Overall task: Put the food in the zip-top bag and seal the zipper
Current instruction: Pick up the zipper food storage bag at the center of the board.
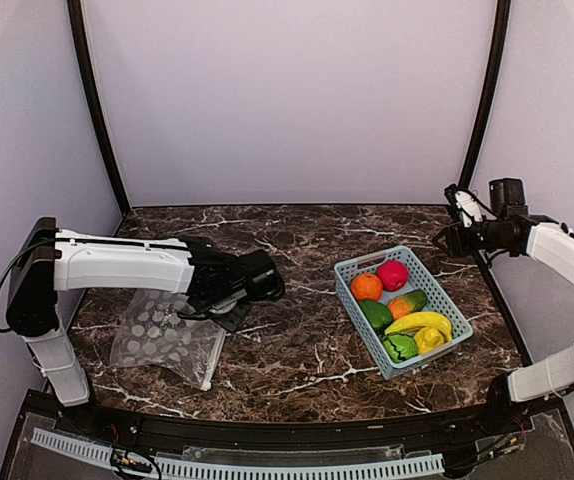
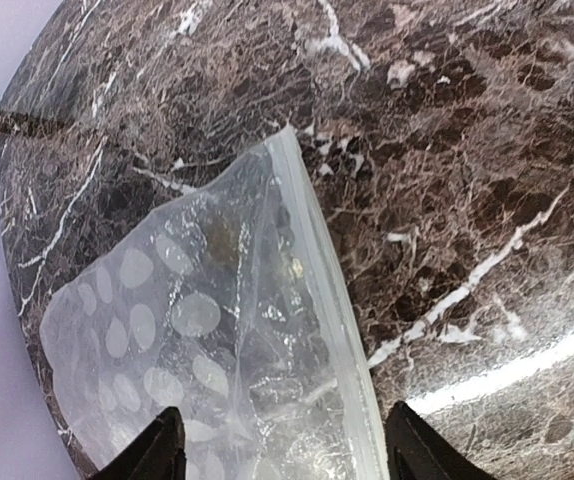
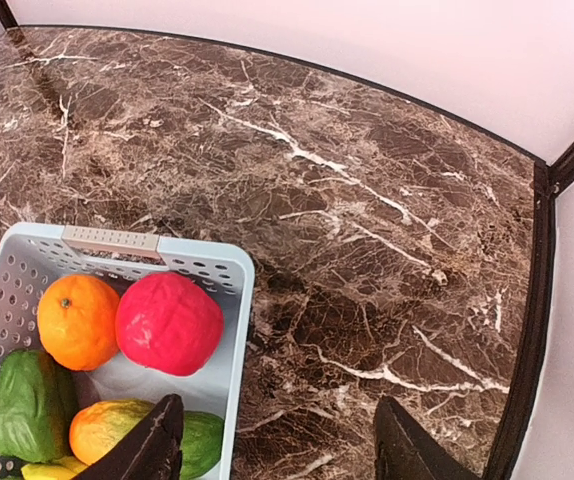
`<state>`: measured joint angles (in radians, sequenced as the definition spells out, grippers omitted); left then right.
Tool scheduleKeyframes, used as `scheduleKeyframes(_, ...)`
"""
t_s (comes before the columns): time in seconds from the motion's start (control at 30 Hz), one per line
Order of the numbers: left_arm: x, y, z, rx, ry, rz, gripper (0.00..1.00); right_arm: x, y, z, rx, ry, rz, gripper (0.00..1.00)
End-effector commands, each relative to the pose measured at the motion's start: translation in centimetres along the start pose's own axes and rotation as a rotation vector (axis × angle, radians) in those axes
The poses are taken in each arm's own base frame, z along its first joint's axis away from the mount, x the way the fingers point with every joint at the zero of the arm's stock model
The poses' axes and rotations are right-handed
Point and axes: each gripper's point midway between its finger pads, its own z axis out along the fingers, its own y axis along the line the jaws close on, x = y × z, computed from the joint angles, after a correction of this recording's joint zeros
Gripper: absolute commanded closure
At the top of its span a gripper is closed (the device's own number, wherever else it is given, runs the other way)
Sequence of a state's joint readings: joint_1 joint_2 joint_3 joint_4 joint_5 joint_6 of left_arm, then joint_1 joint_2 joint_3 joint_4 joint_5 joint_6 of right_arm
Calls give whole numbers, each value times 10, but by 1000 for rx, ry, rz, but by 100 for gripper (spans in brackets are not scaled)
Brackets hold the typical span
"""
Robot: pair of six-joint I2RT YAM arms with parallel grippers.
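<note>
Dark marbled tabletop (image 1: pixel 297 300), pale walls: bag flat at left, food at right.
The zip-top bag (image 1: pixel 162 340) lies limp beneath the left tool (image 2: pixel 292 445), whose fingers are spread astride the zipper (image 2: pixel 317 290) and grip nothing. I judge the thin film may slip, or the mouth fail to open. All the food (image 1: pixel 407 320) sits packed in the blue basket (image 1: pixel 438 287), well apart from the bag. The right tool (image 3: pixel 277 440), spread and empty, hangs by the basket's far corner; crowding and the basket wall hamper a pick.
</note>
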<state>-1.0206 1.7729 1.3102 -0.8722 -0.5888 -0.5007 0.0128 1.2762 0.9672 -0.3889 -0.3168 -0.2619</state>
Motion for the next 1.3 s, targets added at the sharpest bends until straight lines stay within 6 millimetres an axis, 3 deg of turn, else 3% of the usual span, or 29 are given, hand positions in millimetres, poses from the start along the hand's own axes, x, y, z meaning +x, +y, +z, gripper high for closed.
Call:
scheduleKeyframes(0.0, 9, 12, -9, -83, 36, -3, 35, -6, -1, -1, 20, -89, -65, 38)
scheduleKeyframes(0.4, 23, -20, 15, -64, 111, 30, 40, 4, 14, 5, -63, -84, -59, 38)
scheduleKeyframes(0.67, 24, -12, 24, -157, 121, 69, 58, 6, 16, 5, -78, -82, -59, 38)
scheduleKeyframes(1.07, 30, -13, 39, -218, 147, 130, 65, 7, 17, 7, -84, -77, -58, 38)
scheduleKeyframes(1.27, 28, -12, 40, -236, 145, 147, 77, 8, 18, 6, -90, -77, -58, 37)
